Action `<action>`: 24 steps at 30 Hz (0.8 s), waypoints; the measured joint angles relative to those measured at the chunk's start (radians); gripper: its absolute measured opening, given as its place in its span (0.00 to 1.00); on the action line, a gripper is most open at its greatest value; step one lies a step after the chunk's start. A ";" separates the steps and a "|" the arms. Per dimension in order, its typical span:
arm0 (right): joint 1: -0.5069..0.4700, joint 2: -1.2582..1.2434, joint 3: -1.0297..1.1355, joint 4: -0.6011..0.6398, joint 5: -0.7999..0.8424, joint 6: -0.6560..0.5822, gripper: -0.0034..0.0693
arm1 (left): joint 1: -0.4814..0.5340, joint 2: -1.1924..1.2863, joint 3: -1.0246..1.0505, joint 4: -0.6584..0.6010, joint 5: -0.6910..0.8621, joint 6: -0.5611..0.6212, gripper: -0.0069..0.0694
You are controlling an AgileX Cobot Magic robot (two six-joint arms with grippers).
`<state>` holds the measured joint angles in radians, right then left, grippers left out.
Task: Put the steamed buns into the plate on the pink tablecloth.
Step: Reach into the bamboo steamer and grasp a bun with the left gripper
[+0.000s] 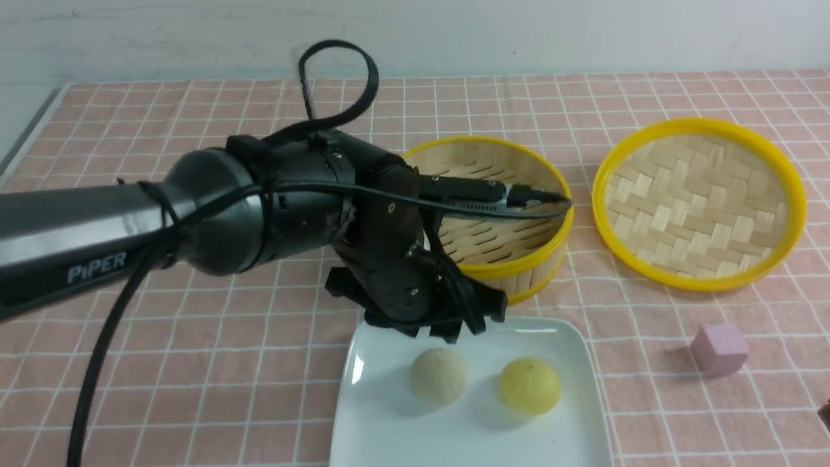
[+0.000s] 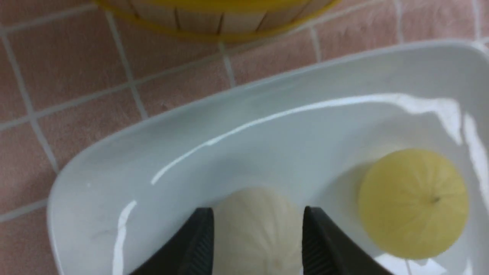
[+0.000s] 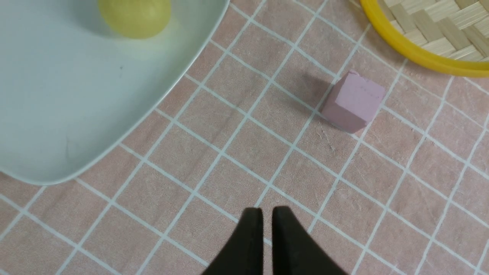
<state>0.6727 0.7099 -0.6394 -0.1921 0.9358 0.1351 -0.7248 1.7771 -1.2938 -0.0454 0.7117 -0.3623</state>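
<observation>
The white square plate (image 1: 382, 415) lies on the pink tablecloth (image 1: 194, 363) at the front centre. A pale beige bun (image 1: 438, 375) and a yellow bun (image 1: 529, 386) rest on it. My left gripper (image 1: 454, 331) hangs open just above the pale bun at the plate's back edge. In the left wrist view the pale bun (image 2: 256, 233) shows between the spread fingers of the left gripper (image 2: 258, 214), with the yellow bun (image 2: 414, 202) beside it on the plate (image 2: 153, 152). A third bun does not show. My right gripper (image 3: 267, 210) is shut and empty over the cloth.
The bamboo steamer basket (image 1: 519, 266) stands behind the plate, partly hidden by my left arm. Its woven lid (image 1: 697, 201) lies at the back right. A small pink cube (image 1: 720, 349) sits right of the plate and also shows in the right wrist view (image 3: 353, 101).
</observation>
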 joint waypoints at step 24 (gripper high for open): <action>0.000 0.000 0.000 0.000 -0.007 0.000 0.16 | 0.191 0.337 -0.599 0.084 0.073 -0.126 0.40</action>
<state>0.6727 0.7099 -0.6394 -0.1921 0.9290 0.1351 -0.5339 2.1145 -1.8925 0.0384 0.7843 -0.4887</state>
